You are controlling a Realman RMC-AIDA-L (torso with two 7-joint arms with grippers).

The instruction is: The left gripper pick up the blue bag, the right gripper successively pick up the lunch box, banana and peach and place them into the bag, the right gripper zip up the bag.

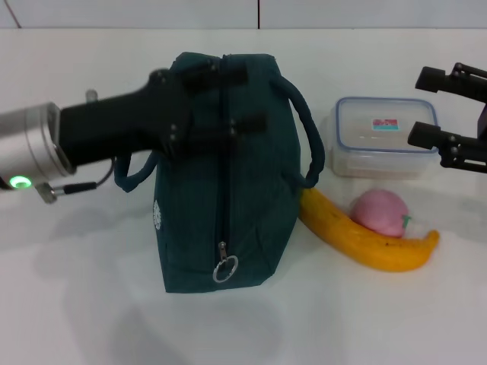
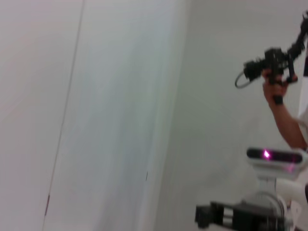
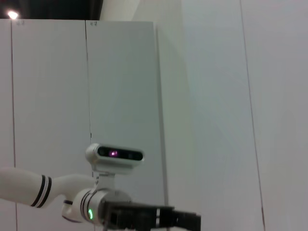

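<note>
At centre table: blue bag (image 1: 224,182), standing upright, zipper running near-to-far along its top, pull ring at the near end, apparently zipped shut. Left gripper (image 1: 221,99) reaching in from the left, over the bag's far top edge, fingers both reaching across the zipper line, wide apart, nothing clamped yet by the look of it. Over on the right edge: right gripper (image 1: 449,106), jaws parted, empty, hovering just right of the lunch box (image 1: 386,137). Lunch box lying just left of those jaws, clear with a blue rim, long axis left-right, small red-and-teal label on the lid, writing too small to read. Nearer: banana (image 1: 365,236), long axis slanting from the bag's side toward near right, peach (image 1: 379,211) resting against it. Right arm clearly nearer all three. No other brand visible.
</note>
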